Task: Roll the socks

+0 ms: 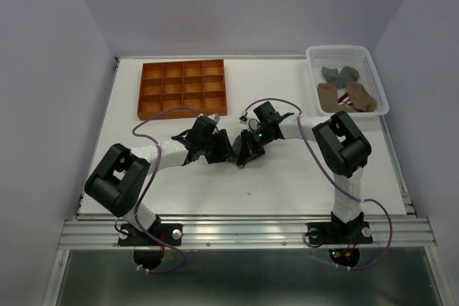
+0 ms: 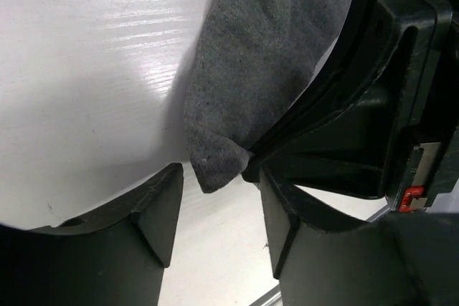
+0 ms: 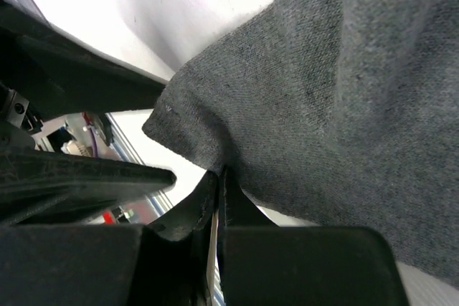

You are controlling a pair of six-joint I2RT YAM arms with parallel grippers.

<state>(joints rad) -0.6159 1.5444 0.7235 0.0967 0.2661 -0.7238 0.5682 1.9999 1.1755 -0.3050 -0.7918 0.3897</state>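
A grey sock (image 3: 323,105) hangs from my right gripper (image 3: 219,180), whose jaws are shut on its lower edge. In the left wrist view the same sock (image 2: 251,55) droops with its corner just at the tips of my left gripper (image 2: 219,206), which is open with the jaws apart and that corner between them. The right gripper's black body (image 2: 373,105) is close against the left one. In the top view both grippers, left (image 1: 219,150) and right (image 1: 244,152), meet over the table's middle and hide the sock.
A white basket (image 1: 375,69) at the back right holds a grey sock (image 1: 339,74), a tan sock (image 1: 330,94) and a tan sock with a red-white striped part (image 1: 358,96). An orange compartment tray (image 1: 181,89) stands at the back left.
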